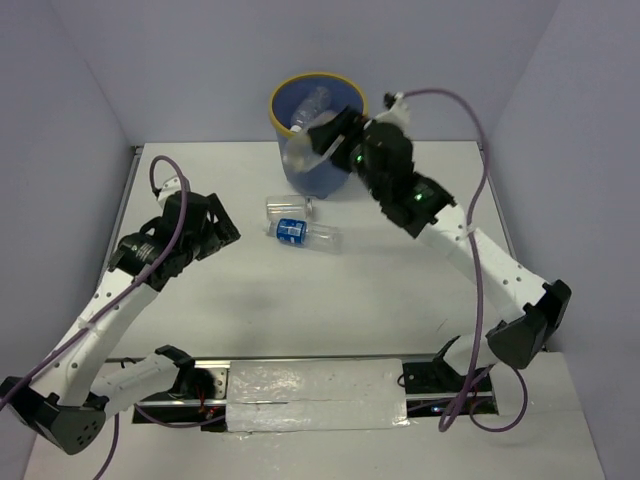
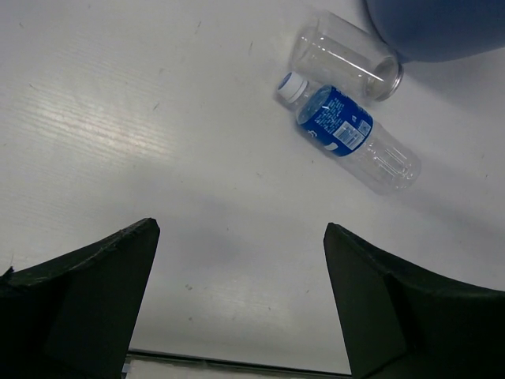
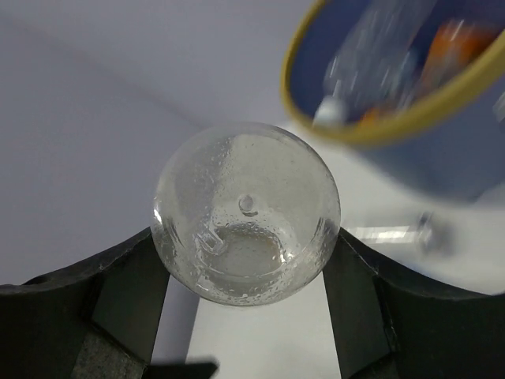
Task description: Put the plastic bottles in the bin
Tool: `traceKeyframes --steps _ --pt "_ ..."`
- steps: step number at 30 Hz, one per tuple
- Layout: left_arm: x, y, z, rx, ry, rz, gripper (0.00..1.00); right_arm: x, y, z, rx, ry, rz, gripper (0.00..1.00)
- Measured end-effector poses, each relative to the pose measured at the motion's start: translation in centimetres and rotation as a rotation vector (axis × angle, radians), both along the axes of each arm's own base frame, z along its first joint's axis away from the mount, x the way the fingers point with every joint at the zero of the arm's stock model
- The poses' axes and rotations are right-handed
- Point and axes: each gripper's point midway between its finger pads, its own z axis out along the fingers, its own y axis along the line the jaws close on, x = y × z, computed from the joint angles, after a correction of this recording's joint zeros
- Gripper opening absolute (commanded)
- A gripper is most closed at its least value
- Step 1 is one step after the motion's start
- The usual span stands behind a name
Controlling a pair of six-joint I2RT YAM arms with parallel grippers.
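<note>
The dark blue bin (image 1: 318,130) with a yellow rim stands at the back centre; a clear bottle (image 1: 310,108) lies inside. In the right wrist view the bin (image 3: 442,150) holds clear and orange bottles (image 3: 454,43). My right gripper (image 1: 322,140) is shut on a clear bottle (image 3: 246,213), held in the air beside the bin's front rim. A blue-labelled bottle (image 1: 303,233) and a clear uncapped bottle (image 1: 286,208) lie on the table before the bin; both show in the left wrist view, the blue-labelled one (image 2: 347,138) and the clear one (image 2: 343,57). My left gripper (image 2: 241,260) is open and empty, to their left.
The white table (image 1: 330,300) has grey walls on three sides. A silver-taped strip (image 1: 315,395) runs along the near edge between the arm bases. The right arm's purple cable (image 1: 470,110) loops above the table's back right.
</note>
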Motion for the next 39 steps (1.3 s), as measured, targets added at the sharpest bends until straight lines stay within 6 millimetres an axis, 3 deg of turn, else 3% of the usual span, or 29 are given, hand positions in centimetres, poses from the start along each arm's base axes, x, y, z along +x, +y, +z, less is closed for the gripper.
traceKeyframes --steps 2,4,6,9,12,15,17,19,21,24,29,32,36,39 --pt "0.1 -0.2 -0.7 0.002 0.025 0.0 0.99 2.6 -3.5 4.4 -0.047 -0.102 -0.111 0.53" --pt "0.1 -0.5 -1.5 -0.001 0.051 -0.009 0.99 5.2 -6.7 7.6 -0.099 -0.166 -0.22 0.54" --pt "-0.1 -0.8 -2.3 -0.007 0.075 -0.021 0.99 7.8 -8.7 9.2 -0.161 -0.198 -0.311 0.55" --pt "-0.3 -1.2 -3.2 -0.031 0.097 -0.03 0.99 11.8 -9.5 9.9 -0.258 -0.217 -0.396 0.55" --pt "-0.4 -1.6 -3.5 -0.052 0.104 -0.038 0.99 15.5 -9.0 8.1 -0.379 -0.201 -0.44 0.56" --pt "-0.4 -1.9 -3.5 -0.067 0.105 -0.047 0.99 18.2 -8.4 4.4 -0.497 -0.161 -0.453 0.61" --pt "-0.4 -2.1 -3.4 -0.079 0.102 -0.047 0.99 19.1 -8.2 1.7 -0.569 -0.121 -0.448 0.75" --pt "-0.4 -2.2 -3.3 -0.093 0.098 -0.045 0.99 19.7 -8.2 -1.0 -0.636 -0.079 -0.438 0.99" --pt "-0.3 -2.4 -3.2 -0.102 0.094 -0.048 0.99 19.9 -8.1 -2.6 -0.679 -0.054 -0.425 1.0" --pt "-0.4 -2.5 -3.5 -0.106 0.101 -0.054 0.99 19.7 -8.2 -3.3 -0.717 -0.035 -0.41 1.0" --pt "-0.5 -2.7 -3.9 -0.111 0.113 -0.063 0.99 18.2 -8.7 -1.4 -0.724 -0.063 -0.403 1.0" --pt "-0.5 -2.9 -4.0 -0.112 0.117 -0.066 0.99 15.9 -9.6 1.7 -0.698 -0.103 -0.403 1.0" --pt "-0.2 -3.1 -4.2 -0.115 0.123 -0.07 0.99 12.4 -11.2 9.0 -0.598 -0.218 -0.424 1.0" --pt "0.0 -3.2 -4.3 -0.116 0.12 -0.071 0.99 9.8 -12.2 12.9 -0.54 -0.282 -0.416 1.0"
